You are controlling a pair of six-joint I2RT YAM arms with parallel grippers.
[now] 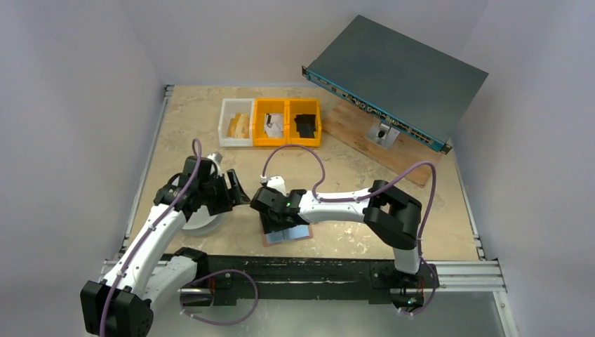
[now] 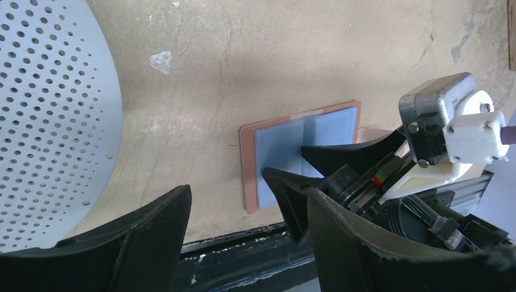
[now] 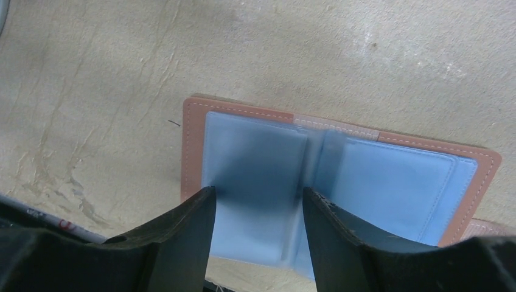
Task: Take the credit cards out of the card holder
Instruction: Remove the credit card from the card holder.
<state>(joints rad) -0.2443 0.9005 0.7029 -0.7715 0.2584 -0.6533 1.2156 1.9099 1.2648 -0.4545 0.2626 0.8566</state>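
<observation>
Three bins (image 1: 270, 121) — one white, two yellow — one card holder (image 3: 389, 182), one perforated dish (image 2: 48, 121).

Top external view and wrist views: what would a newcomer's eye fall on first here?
The card holder lies open, pale blue inside up, near the table's front edge, and the right gripper is down over one half of it with its jaws apart. Next comes the big grey equipment box propped at the back right. The left gripper hovers open beside a white perforated bowl.
</observation>
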